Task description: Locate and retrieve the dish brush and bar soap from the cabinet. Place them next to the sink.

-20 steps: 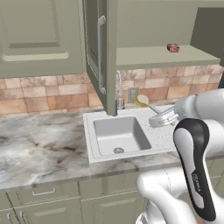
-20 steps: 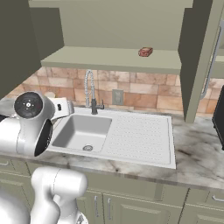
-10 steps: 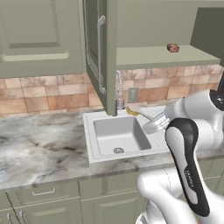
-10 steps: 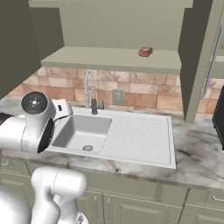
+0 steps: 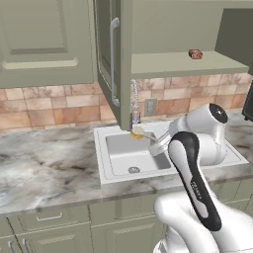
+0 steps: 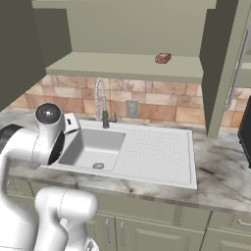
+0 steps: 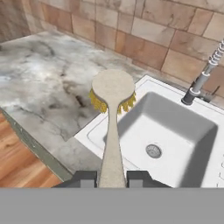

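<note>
- Our gripper [image 7: 111, 178] clenches the dish brush [image 7: 112, 113] above the sink [image 7: 183, 131] rim (not placed yet).
- The bar soap [image 6: 163, 58] lies on the cabinet [image 6: 132, 66] shelf, left to fetch.

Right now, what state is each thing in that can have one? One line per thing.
dish brush: held by its handle in the tool, head over the sink's rim
tool: shut on the dish brush
bar soap: lying on the cabinet shelf
cabinet: door open
sink: basin empty, no water running
</note>
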